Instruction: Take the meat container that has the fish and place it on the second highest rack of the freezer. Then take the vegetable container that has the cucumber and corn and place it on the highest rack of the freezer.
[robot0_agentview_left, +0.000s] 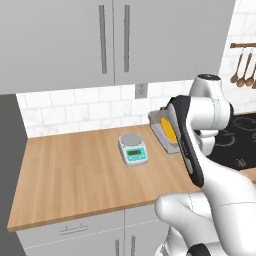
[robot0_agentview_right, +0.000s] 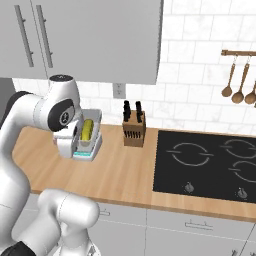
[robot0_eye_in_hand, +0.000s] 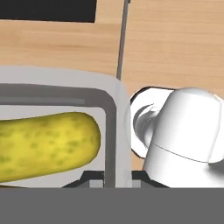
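A simulated kitchen with a light wooden counter (robot0_agentview_left: 75, 170) under grey wall cabinets (robot0_agentview_left: 60, 40) and a white tiled wall.

Going left to right in the left base view: bare counter, then a small kitchen scale (robot0_agentview_left: 133, 149) with a teal display near the middle. Just right of it a clear vegetable container (robot0_agentview_left: 162, 131) is tipped up on edge, lifted off the counter, with a yellow-green vegetable (robot0_agentview_left: 169, 129) showing inside. The white robot arm (robot0_agentview_left: 210, 115) crosses in front of the container's right side. Behind the arm lies a black cooktop (robot0_agentview_left: 239, 140), and wooden spoons (robot0_agentview_left: 243, 67) hang on the wall at far right.

In the right base view the arm stands at left, with the tilted container in front of it above the counter, the scale partly hidden beneath. To its right come a wooden knife block (robot0_agentview_right: 134, 131), then the cooktop, then the hanging spoons.

The hand view looks along the container's rim (robot0_eye_in_hand: 114, 131). A yellow-green, speckled cucumber (robot0_eye_in_hand: 46, 144) lies inside at left. The gripper (robot0_eye_in_hand: 114, 180) sits at the bottom edge, its jaws nearly together, clamped on the container's thin wall. To the right is a rounded white part of the robot, with wooden counter beyond.
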